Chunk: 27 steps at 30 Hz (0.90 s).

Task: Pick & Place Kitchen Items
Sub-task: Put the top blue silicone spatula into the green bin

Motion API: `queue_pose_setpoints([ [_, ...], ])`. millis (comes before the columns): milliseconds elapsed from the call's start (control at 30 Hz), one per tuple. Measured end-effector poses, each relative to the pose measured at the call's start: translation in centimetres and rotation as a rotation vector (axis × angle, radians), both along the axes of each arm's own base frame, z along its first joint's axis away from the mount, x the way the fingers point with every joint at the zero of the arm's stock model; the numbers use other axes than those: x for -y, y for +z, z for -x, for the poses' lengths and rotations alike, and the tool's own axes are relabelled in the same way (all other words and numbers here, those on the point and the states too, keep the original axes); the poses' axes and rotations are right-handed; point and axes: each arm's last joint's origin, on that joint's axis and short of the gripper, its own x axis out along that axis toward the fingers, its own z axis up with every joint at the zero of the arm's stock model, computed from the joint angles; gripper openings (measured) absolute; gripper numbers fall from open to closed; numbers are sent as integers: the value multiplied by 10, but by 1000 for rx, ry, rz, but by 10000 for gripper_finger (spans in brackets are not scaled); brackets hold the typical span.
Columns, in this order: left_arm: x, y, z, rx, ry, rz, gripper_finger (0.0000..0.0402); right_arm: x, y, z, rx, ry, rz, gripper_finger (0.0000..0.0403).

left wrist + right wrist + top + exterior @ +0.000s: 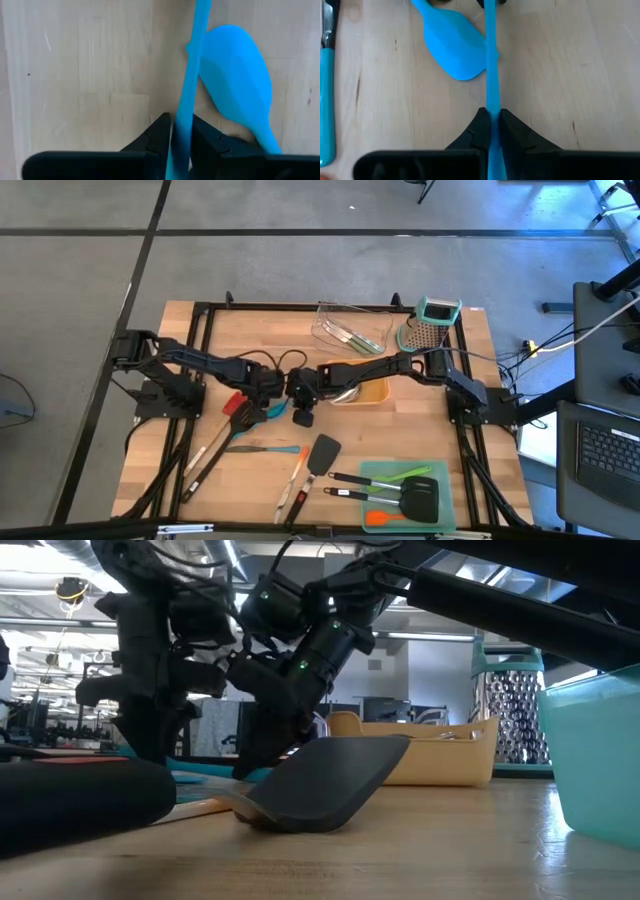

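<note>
In the high view, the left pincer (272,388) sits at the centre of the tabletop (250,335), fingers (160,132) clamped on a thin blue handle (187,90). A blue spoon-shaped tool (240,95) lies flat on the wood just beside that handle. Immediately to its right, the right pincer (298,385) faces it, nipped tight on the other end of the same handle. Black spatulas (415,498) rest in a green tray (370,475) at lower right.
</note>
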Motion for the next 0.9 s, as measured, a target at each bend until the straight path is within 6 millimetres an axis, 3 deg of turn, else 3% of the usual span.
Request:
queue_pose_setpoints([
  [233, 1, -10, -3, -43, 27, 0, 19, -4, 0, 0, 8, 59, 13, 25],
  [433, 7, -1, -2, -5, 99, -30, 19, -15, 13, 7, -13, 67, 109, 115],
  [667, 23, 30, 3, 115, 140, 3, 17, -43, 56, 27, -38, 153, 274, 216],
  [900, 43, 48, 1, 180, 122, -7, 17, -84, 93, 51, -37, 280, 325, 248],
])
